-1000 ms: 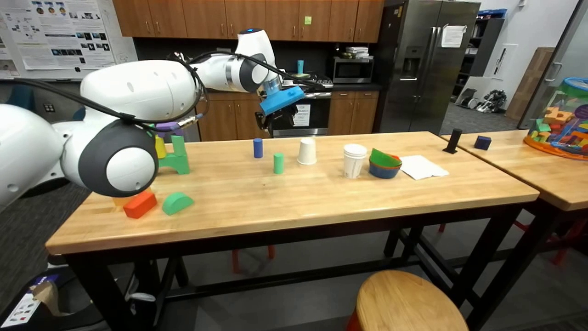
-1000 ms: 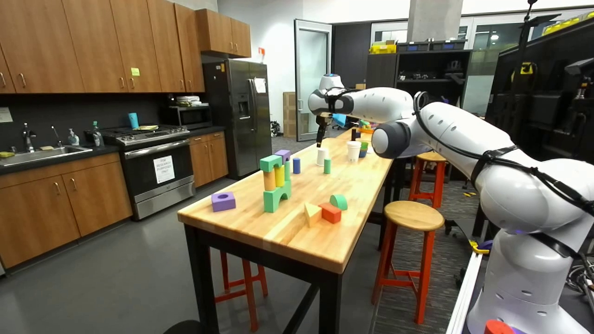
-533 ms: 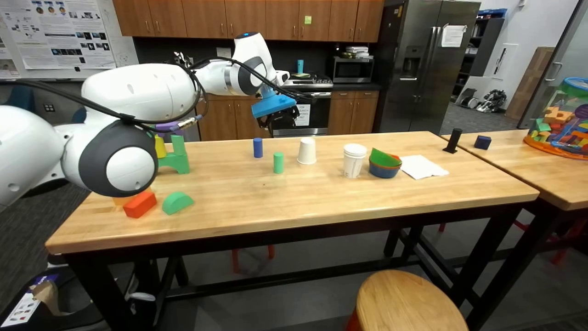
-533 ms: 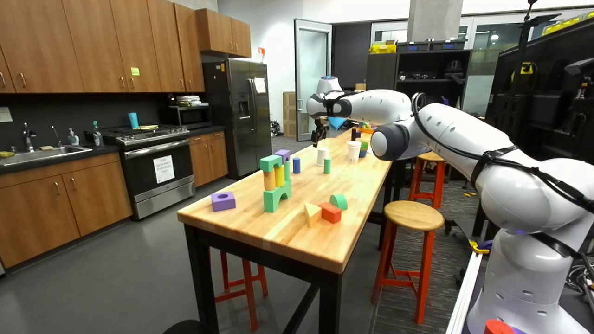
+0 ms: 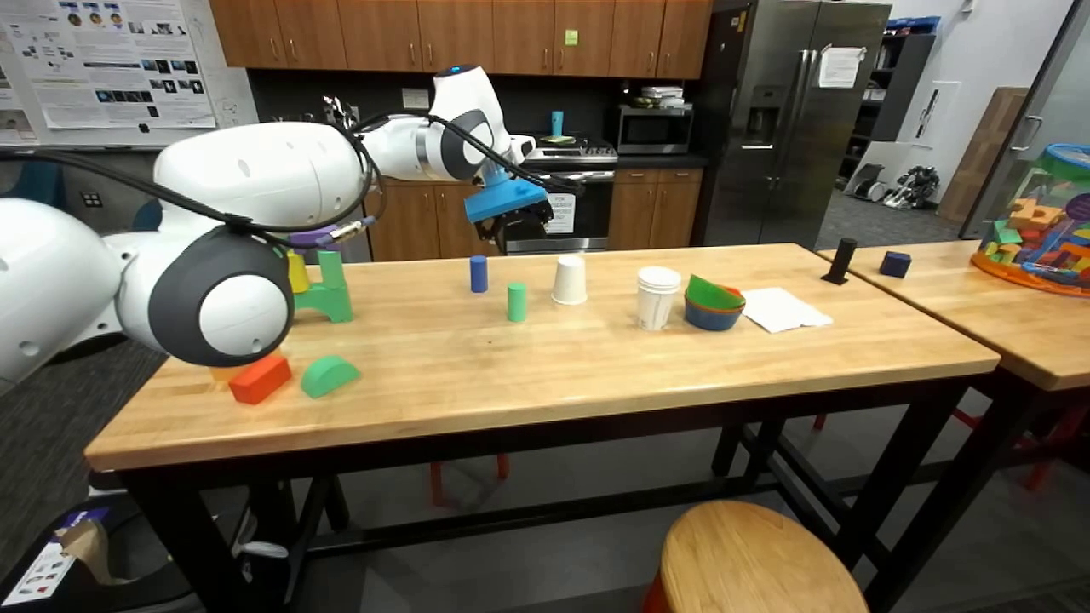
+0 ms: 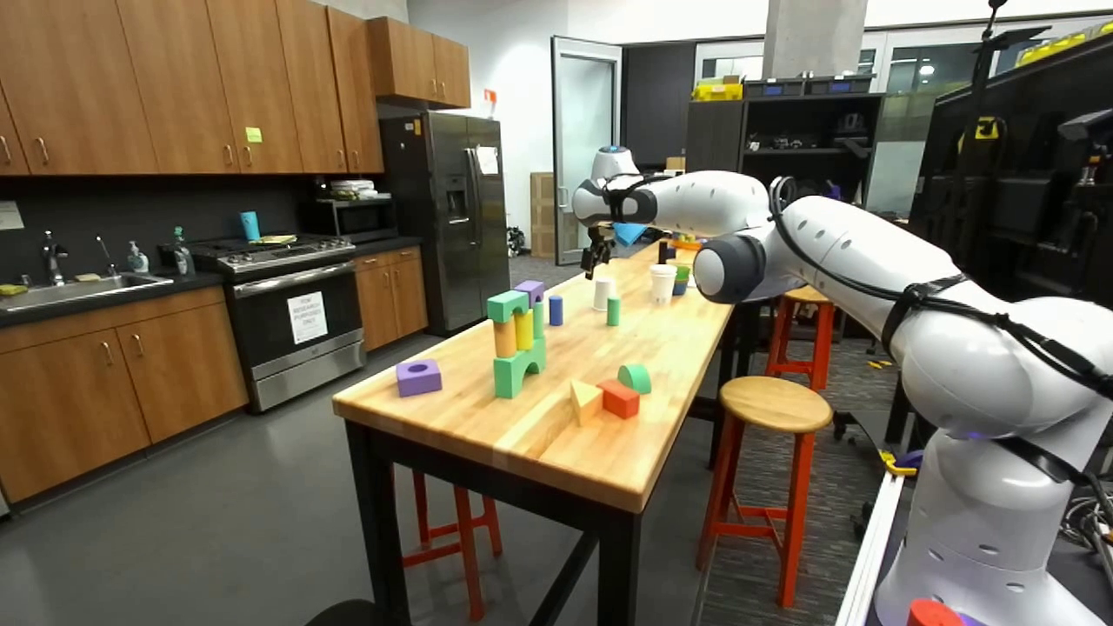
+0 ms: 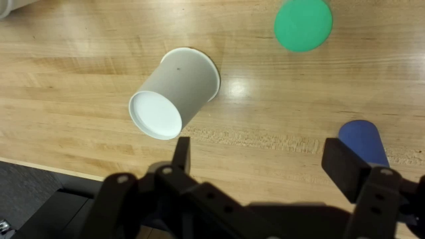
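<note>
My gripper [image 7: 259, 154] stands wide open over the wooden table in the wrist view, nothing between its fingers. An upside-down white paper cup [image 7: 172, 89] stands just beyond the left finger. Partly hidden behind the right finger is a blue cylinder [image 7: 362, 141]. Farther off, the round top of a green cylinder [image 7: 303, 25] shows. In both exterior views the gripper [image 6: 596, 259] hangs above the table's far side, touching nothing. The white cup [image 5: 569, 279], blue cylinder [image 5: 479, 274] and green cylinder [image 5: 516, 302] all stand upright there.
White stacked cups [image 5: 656, 298], nested coloured bowls [image 5: 714, 305] and a paper sheet [image 5: 782, 309] lie toward one end. A block tower [image 6: 519, 348], a purple block [image 6: 418, 377], a red block [image 6: 619, 399] and a green half-round [image 6: 635, 377] occupy the opposite end.
The gripper has turned about its own axis and come down a little, mostly in the first half second. Its jaws stay open. Cups and blocks have kept their places.
</note>
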